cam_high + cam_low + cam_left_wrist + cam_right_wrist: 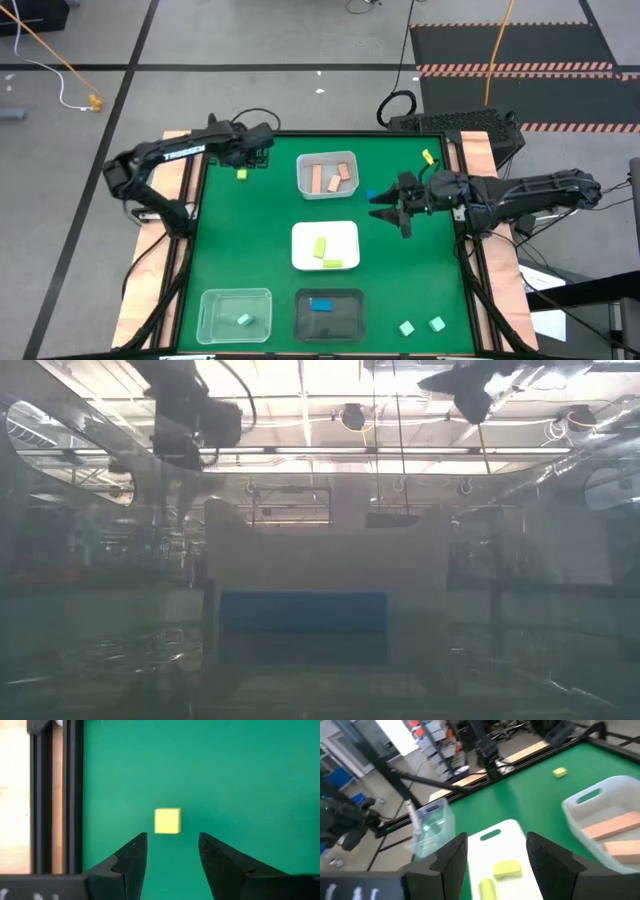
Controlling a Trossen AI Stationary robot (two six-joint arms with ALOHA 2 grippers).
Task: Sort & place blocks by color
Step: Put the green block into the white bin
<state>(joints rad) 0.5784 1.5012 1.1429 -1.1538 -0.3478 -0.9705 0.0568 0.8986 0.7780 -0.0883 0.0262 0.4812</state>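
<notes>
From the high view, we are looking down at a slant on a green table [400,285]. The left gripper [256,150] is hovering at the upper left of the mat, just beside a small yellow-green cube [242,175]. The right gripper [392,208] is reaching in from the right, toward the centre, with a blue block [371,196] just beside its fingertips; whether it is touching we cannot tell. A pale tray [327,174] at upper centre is holding three salmon pink bars [331,178]. Below it a white tray [325,246] is holding two yellow-green bars [326,254]. Along the lower edge, a clear tray [235,314] is holding one mint block [244,320], and a black tray [331,313] is holding one blue bar [321,305]. Two mint cubes [421,326] are lying loose at the lower right, and a yellow tag [428,157] is attached to the right arm's cable at the upper right.

In the low view, we are seeing mostly glare through clear plastic, with a blue band at the centre.

In the left wrist view, the fingers are standing spread and empty, with the cube lying on the mat just beyond their tips, between them.

In the right wrist view, the fingers are also standing apart, holding nothing, above the white tray and its bars.
</notes>
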